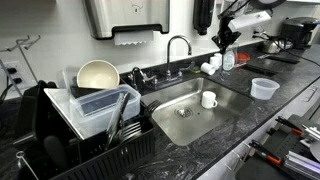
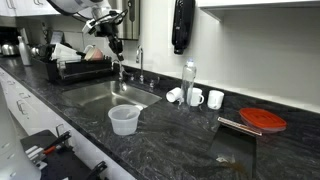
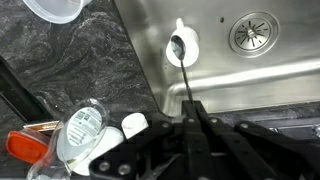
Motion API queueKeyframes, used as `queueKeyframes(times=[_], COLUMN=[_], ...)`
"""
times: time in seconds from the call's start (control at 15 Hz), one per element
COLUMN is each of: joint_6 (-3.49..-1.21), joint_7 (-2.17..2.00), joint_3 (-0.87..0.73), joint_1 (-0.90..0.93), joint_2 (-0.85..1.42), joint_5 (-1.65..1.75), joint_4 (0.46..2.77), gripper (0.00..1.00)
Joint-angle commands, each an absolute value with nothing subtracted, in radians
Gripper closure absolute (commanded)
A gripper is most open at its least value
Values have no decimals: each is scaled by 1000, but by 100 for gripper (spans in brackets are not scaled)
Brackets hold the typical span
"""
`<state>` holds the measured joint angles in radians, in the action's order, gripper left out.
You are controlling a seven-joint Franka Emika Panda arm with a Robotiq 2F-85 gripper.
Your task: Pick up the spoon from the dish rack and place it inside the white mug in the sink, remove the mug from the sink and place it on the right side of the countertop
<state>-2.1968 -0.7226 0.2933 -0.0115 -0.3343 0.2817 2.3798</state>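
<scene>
My gripper (image 3: 190,116) is shut on the handle of the spoon (image 3: 184,70), which hangs down from the jaws. In the wrist view the spoon's bowl lines up over the mouth of the white mug (image 3: 183,46) on the floor of the sink (image 3: 215,75). In an exterior view the gripper (image 1: 225,40) hangs high above the sink's (image 1: 165,100) far end, well above the mug (image 1: 209,99). The black dish rack (image 1: 95,145) stands on the countertop (image 1: 285,85) on the sink's other side. The gripper (image 2: 115,45) also shows over the sink (image 2: 100,95).
A curved tap (image 1: 178,48) rises behind the sink. A translucent tub (image 1: 264,88) sits on the counter near the mug. A cream bowl (image 1: 97,75) rests in the rack. A bottle (image 2: 189,80), three more mugs (image 2: 206,98) and a red lid (image 2: 262,120) stand further along.
</scene>
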Motion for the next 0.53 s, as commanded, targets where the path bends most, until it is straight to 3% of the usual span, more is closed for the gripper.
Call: queueKeyframes(times=[0.0,0.47], joint_6=[-2239,-2258], joint_7=[-733,-725], joint_3=[262,237], joint_1=[-3,8], joint_2=[-283,-268], joint_5=[288,286], joint_4=[2354,2364], gripper=[99,96])
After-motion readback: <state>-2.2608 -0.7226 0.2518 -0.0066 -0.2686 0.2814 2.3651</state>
